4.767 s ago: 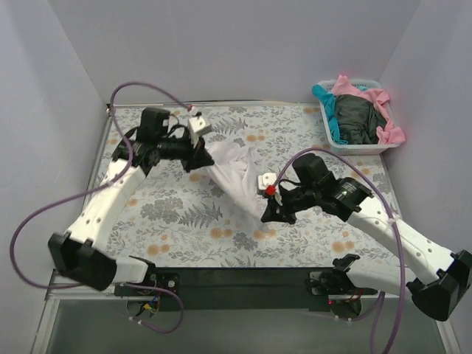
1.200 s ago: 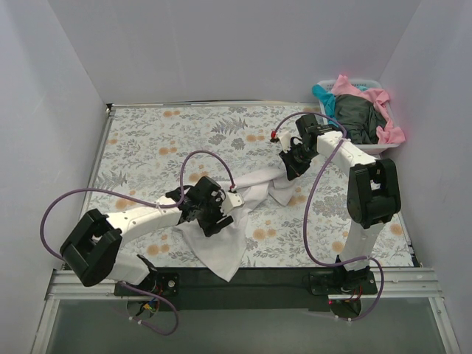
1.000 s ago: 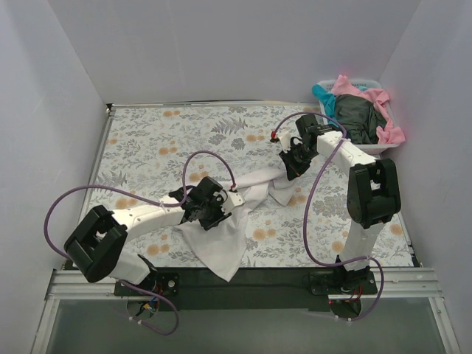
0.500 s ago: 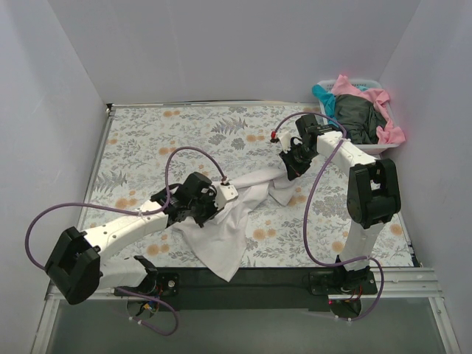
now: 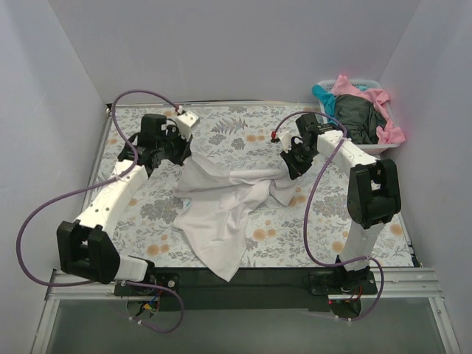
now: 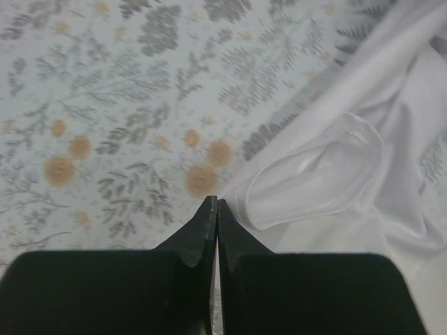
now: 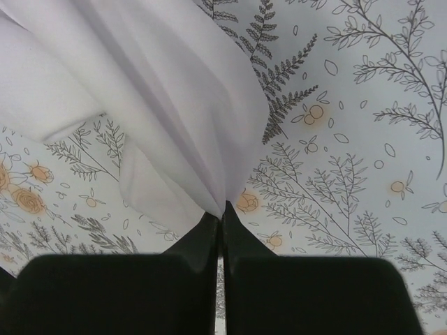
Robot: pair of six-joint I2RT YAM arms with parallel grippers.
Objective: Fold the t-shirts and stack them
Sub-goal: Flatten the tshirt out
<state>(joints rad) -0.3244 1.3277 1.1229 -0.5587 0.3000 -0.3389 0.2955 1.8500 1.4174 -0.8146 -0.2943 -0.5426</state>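
Observation:
The large white t-shirt [image 5: 221, 214] lies crumpled mid-table, its lower part trailing to the front edge. My left gripper [image 5: 179, 153] is at the shirt's far left corner; in the left wrist view it [image 6: 214, 202] is shut, with the shirt's hem [image 6: 314, 181] pinched at its tip. My right gripper [image 5: 289, 168] is shut on a bunched fold at the shirt's right end, which rises from its tip [image 7: 223, 206] in the right wrist view as white cloth [image 7: 140, 84]. The pink [image 5: 387, 134], teal [image 5: 330, 110] and dark grey-green [image 5: 358, 118] t-shirts lie heaped in the basket.
The white plastic basket [image 5: 354, 150] stands at the back right corner. The fern-and-flower printed sheet [image 5: 228, 125] covers the table. Grey walls close the left, back and right sides. Purple cables loop off both arms.
My left gripper has swung from the front middle to the back left, drawing the shirt's left edge out with it. The right gripper has moved toward the back right, still shut on the shirt.

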